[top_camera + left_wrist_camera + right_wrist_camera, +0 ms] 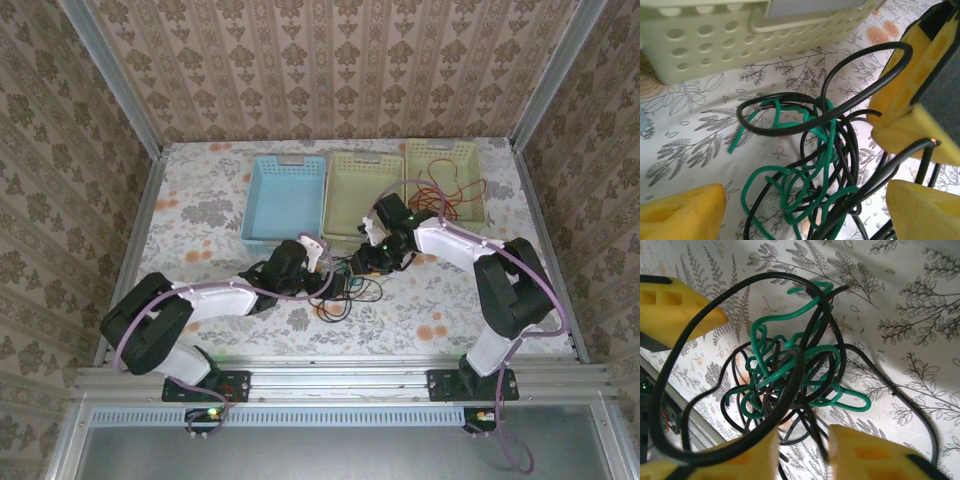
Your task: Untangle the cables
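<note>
A tangle of black and green cable (345,285) lies on the floral table between my two grippers. In the left wrist view the green cable (830,150) winds through loops of the black cable (860,199), and my left gripper (805,215) stands open around the heap's near side. In the right wrist view my right gripper (805,455) is open over the same green cable (865,404) and black cable (795,373). A thick black loop drapes over its left finger (740,460), and a thin strand crosses the gap. The red cable (450,195) lies in the right-hand basket.
Three baskets stand in a row behind the tangle: blue (250,205), pale yellow-green (360,190) and a second yellow-green one (445,147). The middle basket's wall (715,40) is close behind the cables. The grippers nearly touch: right finger (930,85), left finger (675,310).
</note>
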